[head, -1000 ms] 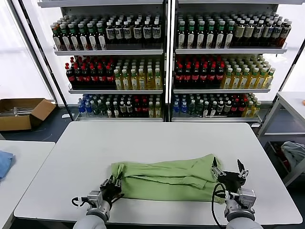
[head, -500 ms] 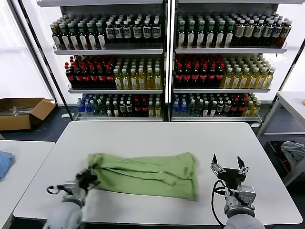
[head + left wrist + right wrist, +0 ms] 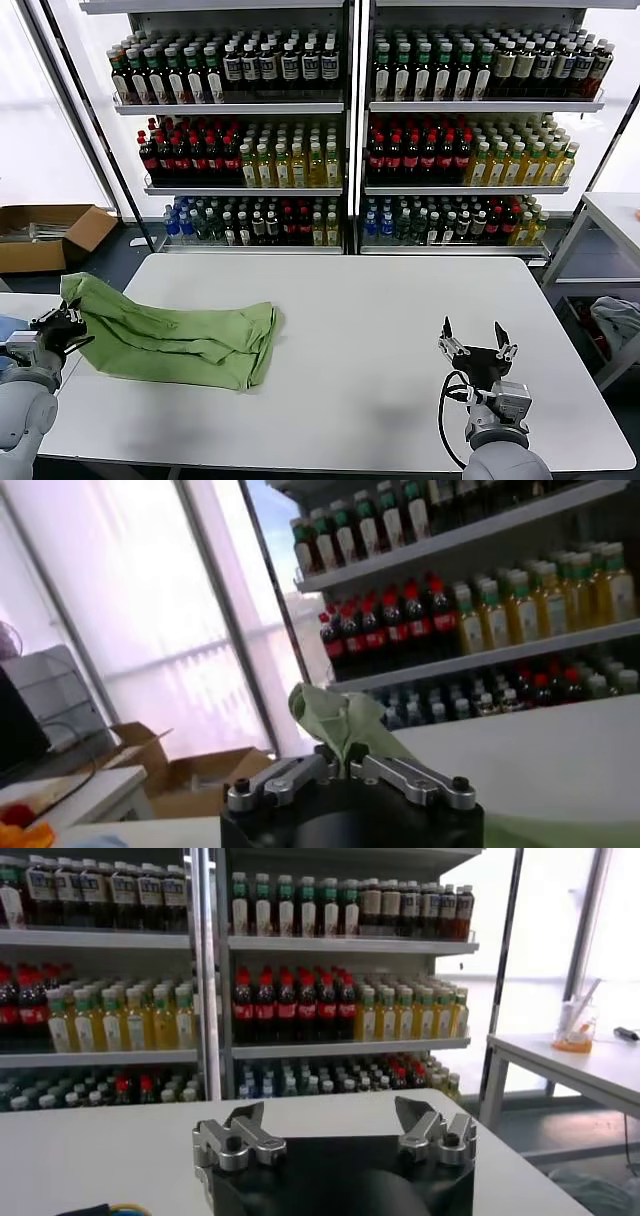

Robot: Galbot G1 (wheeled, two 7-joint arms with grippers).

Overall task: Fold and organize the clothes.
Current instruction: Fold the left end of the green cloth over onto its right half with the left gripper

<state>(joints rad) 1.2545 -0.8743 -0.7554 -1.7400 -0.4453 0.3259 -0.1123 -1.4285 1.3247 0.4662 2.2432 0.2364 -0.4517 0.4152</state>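
The light green polo shirt (image 3: pixel 185 342) lies folded and bunched on the left part of the white table (image 3: pixel 380 320), its left end lifted past the table's left edge. My left gripper (image 3: pixel 62 325) is shut on that lifted end; the left wrist view shows green fabric (image 3: pixel 340 720) pinched between its jaws. My right gripper (image 3: pixel 476 343) is open and empty above the table's front right part, far from the shirt; it shows open in the right wrist view (image 3: pixel 335 1123). The shirt's buttons and graphic are hidden.
Shelves of bottles (image 3: pixel 350 130) stand behind the table. A second white table (image 3: pixel 45 325) with a blue cloth (image 3: pixel 8 340) is at the left. A cardboard box (image 3: pixel 45 235) lies on the floor at the far left. Another table (image 3: pixel 610 215) stands at the right.
My left gripper has dragged the shirt from the table's middle to its left part and lifted its end past the left edge. My right gripper has stayed open in place.
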